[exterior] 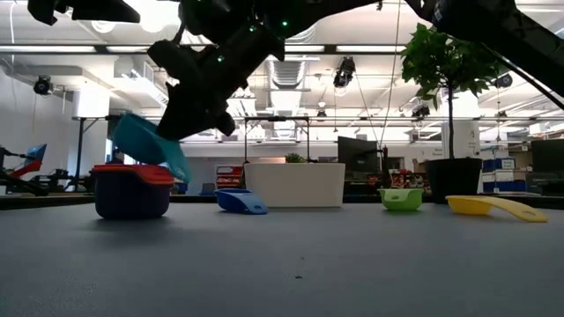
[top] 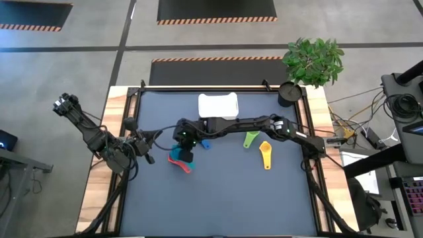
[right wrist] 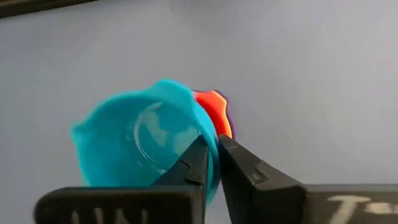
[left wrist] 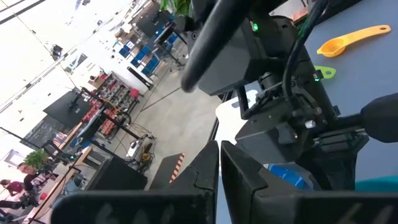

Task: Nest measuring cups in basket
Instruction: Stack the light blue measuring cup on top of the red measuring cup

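My right gripper (right wrist: 212,163) is shut on a teal measuring cup (exterior: 145,141), which is tilted just above a red cup nested in a purple one (exterior: 132,189) at the table's left middle. A blue cup (top: 205,143), a green cup (top: 250,139) and a yellow cup (top: 266,155) lie on the mat. The white basket (top: 218,106) stands near the far edge. My left gripper (left wrist: 219,171) is shut on nothing and stays by the table's left edge (top: 147,147). My right gripper pinches the teal cup's wall at its rim (right wrist: 213,146), one finger (right wrist: 193,167) inside the bowl and the other outside. The fingers slant down from the table's right side. The cup hangs tilted, its mouth toward the gripper, over the red cup (right wrist: 211,104). I cannot tell whether the two cups touch.
A potted plant (top: 314,59) stands at the far right corner. The right arm (top: 251,124) stretches across the table in front of the basket. Bare mat lies along the near side (top: 218,198).
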### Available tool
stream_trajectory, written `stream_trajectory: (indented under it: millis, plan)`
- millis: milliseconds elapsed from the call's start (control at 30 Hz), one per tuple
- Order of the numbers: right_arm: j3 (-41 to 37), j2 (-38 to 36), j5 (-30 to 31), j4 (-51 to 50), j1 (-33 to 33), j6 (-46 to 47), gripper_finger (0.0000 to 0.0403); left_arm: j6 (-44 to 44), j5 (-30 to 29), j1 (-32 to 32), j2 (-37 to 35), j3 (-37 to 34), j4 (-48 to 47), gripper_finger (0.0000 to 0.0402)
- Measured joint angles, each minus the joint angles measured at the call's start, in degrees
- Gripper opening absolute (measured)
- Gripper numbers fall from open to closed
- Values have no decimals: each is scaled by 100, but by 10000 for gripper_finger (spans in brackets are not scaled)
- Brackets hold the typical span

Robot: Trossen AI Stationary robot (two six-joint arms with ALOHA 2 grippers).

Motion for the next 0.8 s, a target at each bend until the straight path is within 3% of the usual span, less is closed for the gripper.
stream_trajectory:
  millis: [333,533,667,800]
  plan:
    - [2,-2,2,117,0,111,108,-2,-1,0,0,0,0,0]
    - [113,-12,0,-40,0,107,134,-2,0,-1,0,0,2,0]
    - [290,-40,-155,-221,0,-33,128,-2,1,-2,0,0,2,0]
    - [292,-42,-253,-284,76,-256,84,-2,0,0,0,0,3,0]
